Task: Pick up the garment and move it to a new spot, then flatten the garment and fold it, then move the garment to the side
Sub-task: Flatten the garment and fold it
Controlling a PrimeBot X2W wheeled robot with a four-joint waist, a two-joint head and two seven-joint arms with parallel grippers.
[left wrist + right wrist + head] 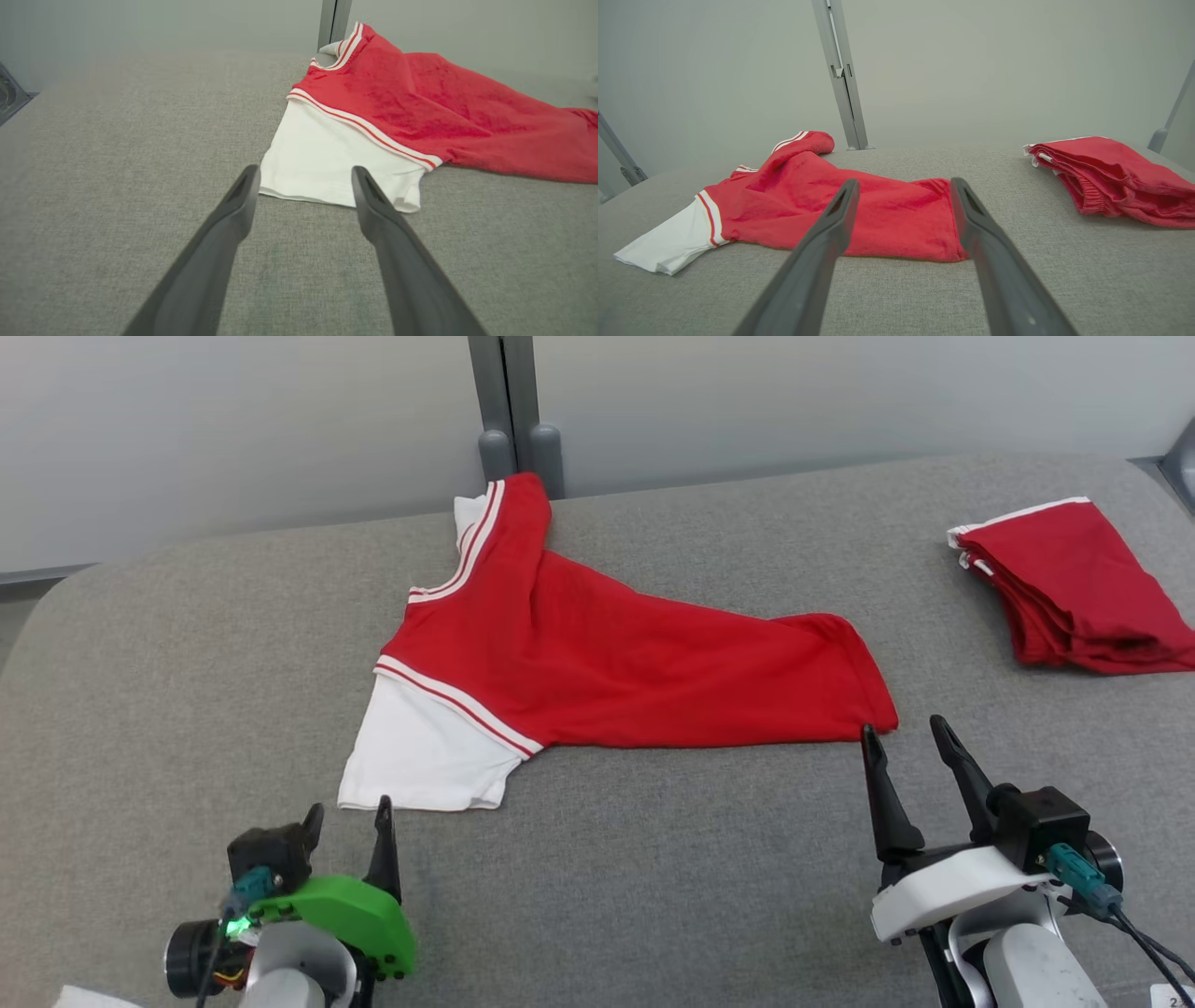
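A red garment [597,653] with a white sleeve and white-striped trim lies partly spread on the grey padded table [653,877]; its top reaches the back edge. In the left wrist view the garment [397,116] shows its white sleeve just beyond the fingers. The right wrist view has the garment [887,219] with its red hem corner straight ahead. My left gripper [347,814] stands open just short of the white sleeve. Open too, my right gripper [904,728] has its tips at the red hem corner. Neither holds anything.
A folded red garment stack [1074,583] lies at the back right of the table, also seen as the red stack [1111,179]. A grey post [509,401] rises behind the table's back edge against a pale wall.
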